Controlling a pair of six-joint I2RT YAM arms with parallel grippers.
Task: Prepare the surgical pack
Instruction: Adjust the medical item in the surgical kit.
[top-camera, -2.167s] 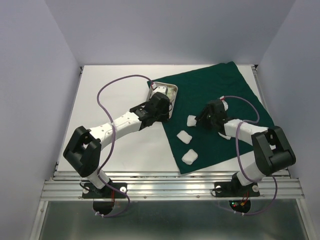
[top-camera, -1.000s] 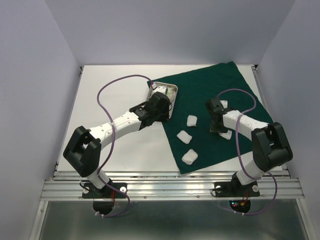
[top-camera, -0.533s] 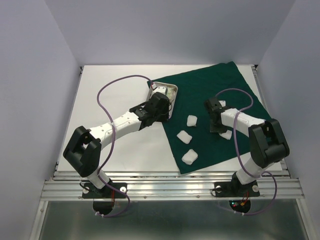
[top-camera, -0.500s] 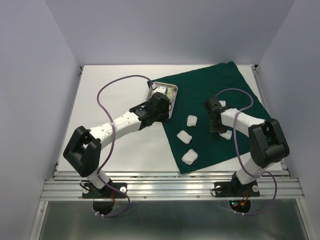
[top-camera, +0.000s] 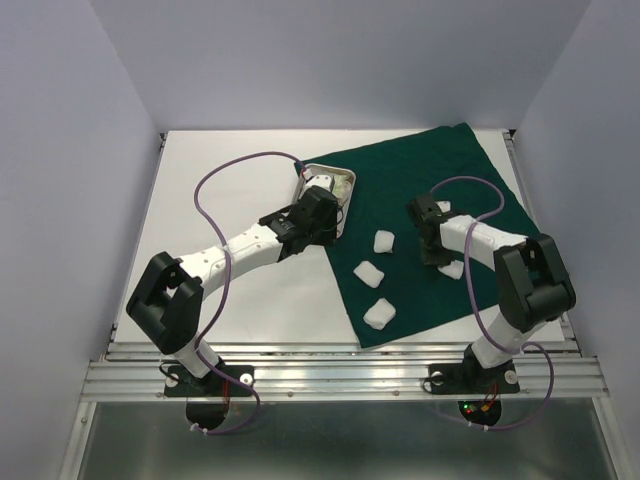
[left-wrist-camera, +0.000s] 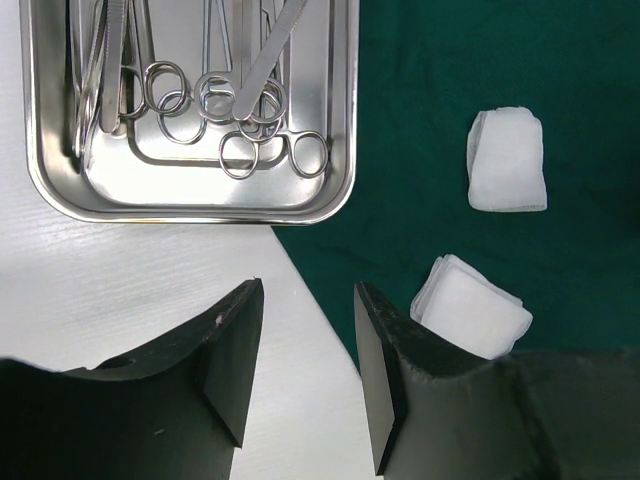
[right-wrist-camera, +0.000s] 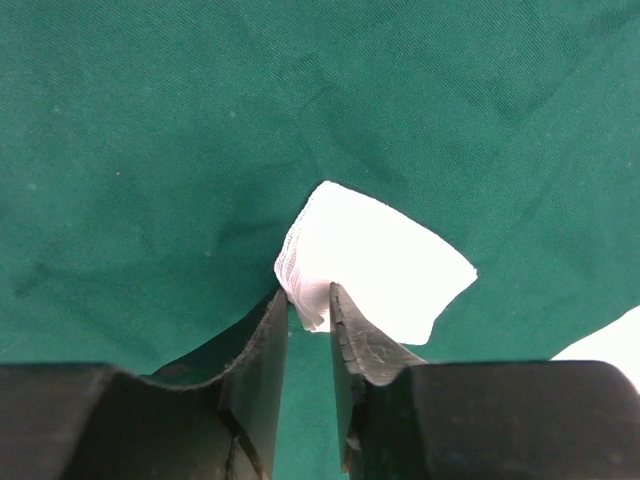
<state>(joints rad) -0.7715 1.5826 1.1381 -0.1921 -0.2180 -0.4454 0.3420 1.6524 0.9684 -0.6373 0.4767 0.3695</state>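
Presently | right gripper (right-wrist-camera: 308, 330) jaws narrow, nipping the corner of a gauze pad (right-wrist-camera: 380, 265) on the green drape (right-wrist-camera: 150, 150) | pad likely light, soft, floppy: pinch its stacked edge | left gripper (left-wrist-camera: 308, 370) jaws wide, empty.

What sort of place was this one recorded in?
Most likely a lab robot cell, not an operating room: a white table boxed in by plain walls, an aluminium mounting rail, and a mock surgical layout of green drape, steel instrument tray, gauze pads.

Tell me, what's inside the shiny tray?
Steel forceps with ring handles lie jumbled inside the tray. Their tips are cut off by the picture's edge; anything beneath them is hidden.
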